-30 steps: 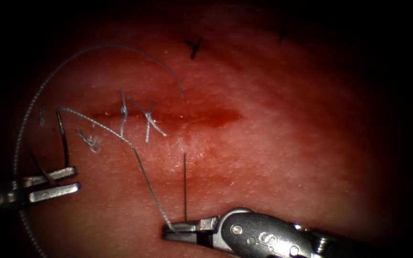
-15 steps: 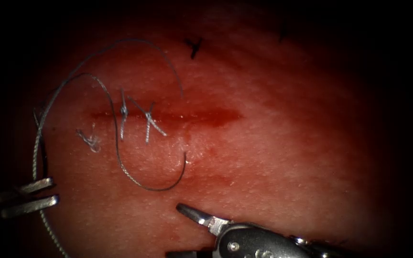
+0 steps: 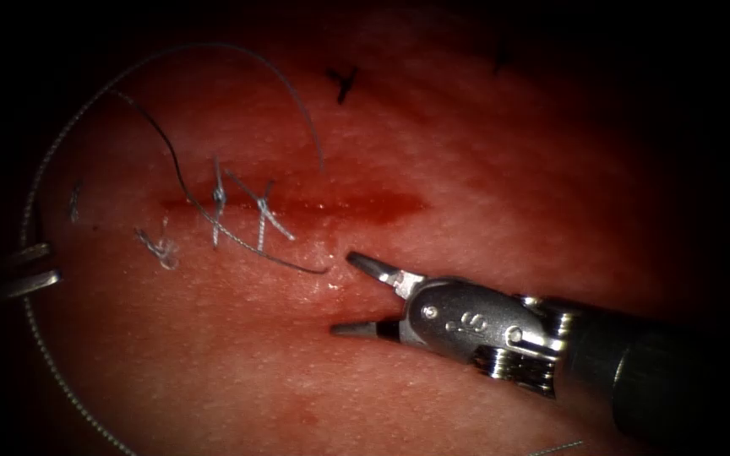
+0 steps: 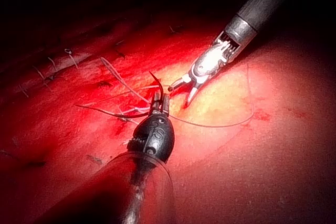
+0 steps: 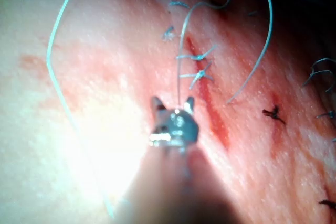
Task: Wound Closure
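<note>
Two stitches (image 3: 238,207) logged across cut (image 3: 356,205), endoscope view. Right gripper (image 3: 342,293) spread wide, empty, just beside thread (image 3: 280,260) where it meets tissue (image 3: 483,169) near the cut. Left gripper (image 3: 31,268) at far left, well apart from cut.

Left wrist view: left gripper (image 4: 159,100) apparently clamped on dark needle (image 4: 154,83), clear of tissue; where along its curve, cannot tell.

Right wrist view: right gripper (image 5: 174,103) wide, holding nothing.

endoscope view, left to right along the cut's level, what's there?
Left arm's steel needle driver tool at the edge, gripping grey braided thread → frayed cut thread end → two tied grey stitches across the cut → open, unstitched stretch of the red cut → right arm's steel needle driver tool, jaws open, holding nothing.
</note>
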Available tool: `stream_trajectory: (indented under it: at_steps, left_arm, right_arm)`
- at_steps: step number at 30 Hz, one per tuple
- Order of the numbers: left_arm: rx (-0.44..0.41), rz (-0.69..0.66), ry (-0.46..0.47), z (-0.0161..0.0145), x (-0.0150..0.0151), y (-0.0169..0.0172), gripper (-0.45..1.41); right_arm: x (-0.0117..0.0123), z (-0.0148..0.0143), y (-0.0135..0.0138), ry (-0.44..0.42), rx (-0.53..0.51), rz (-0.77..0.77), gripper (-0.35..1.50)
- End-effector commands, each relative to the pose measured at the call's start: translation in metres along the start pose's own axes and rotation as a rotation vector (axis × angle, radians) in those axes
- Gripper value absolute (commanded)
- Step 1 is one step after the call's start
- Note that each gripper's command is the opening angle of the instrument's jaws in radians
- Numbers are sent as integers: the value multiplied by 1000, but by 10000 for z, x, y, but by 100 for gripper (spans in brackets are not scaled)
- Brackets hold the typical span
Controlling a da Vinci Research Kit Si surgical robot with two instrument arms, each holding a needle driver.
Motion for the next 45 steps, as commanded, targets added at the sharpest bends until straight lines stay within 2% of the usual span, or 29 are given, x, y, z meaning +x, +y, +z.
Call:
stream_trajectory:
  at_steps: [1, 4, 6, 7, 8, 9, 10, 16, 21, 24, 25, 26, 28, 29, 34, 35, 38, 41, 42, 43, 45]
  left_arm:
    - [-1, 1, 4, 9, -2, 1, -45]
    - [-4, 2, 8, 10, -2, 3, -45]
    - [-5, 2, 9, 10, -2, 3, -45]
    - [-4, 2, 8, 10, -2, 3, -45]
    - [-6, 2, 9, 10, -2, 3, -45]
    - [-6, 2, 9, 10, -2, 3, -45]
    - [-7, 2, 10, 10, -2, 3, -45]
    - [-7, 2, 10, 10, -2, 3, -45]
    - [-4, 11, 10, 12, -7, 2, -45]
    - [3, 16, 9, 16, -16, 1, -45]
    - [3, 16, 9, 16, -16, 1, -45]
    - [5, 18, 9, 17, -17, 1, -45]
    - [12, 21, 11, 19, -23, 2, -45]
    - [12, 21, 11, 19, -23, 2, -45]
    - [14, 22, 10, 19, -23, 4, -45]
    - [15, 22, 10, 19, -23, 4, -45]
    - [15, 22, 9, 19, -23, 4, -45]
    - [16, 22, 9, 19, -23, 4, -45]
    - [16, 22, 9, 19, -22, 4, -45]
    - [14, 22, 10, 19, -22, 4, -45]
    - [14, 22, 10, 19, -23, 4, -45]
  right_arm:
    - [-2, 15, 3, 7, 0, -3, 138]
    - [-7, 35, -4, 22, 4, -14, 129]
    - [-8, 42, -8, 24, 2, -17, 113]
    - [-9, 42, -9, 24, 1, -18, 89]
    - [-11, 40, -10, 25, 7, -21, 10]
    - [-11, 40, -10, 25, 7, -21, 10]
    - [-13, 37, -11, 28, 6, -29, -35]
    - [-12, 17, -19, 32, 7, -1, -35]
    - [10, -9, -45, 39, 19, 8, -35]
    - [40, -38, -75, 44, 32, 12, -35]
    - [40, -38, -75, 44, 32, 12, -35]
    - [49, -47, -83, 45, 36, 14, -35]
    - [82, -74, -108, 48, 46, 19, -35]
    - [82, -74, -108, 48, 46, 19, -35]
    - [124, -97, -144, 86, 84, 15, -35]
    - [148, -106, -163, 100, 101, 9, -35]
    - [159, -107, -164, 103, 101, -10, -35]
    - [162, -104, -143, 112, 76, -23, 64]
    - [160, -102, -135, 115, 63, -27, 88]
    - [151, -97, -114, 111, 44, -31, 111]
    - [136, -90, -96, 100, 32, -47, 114]
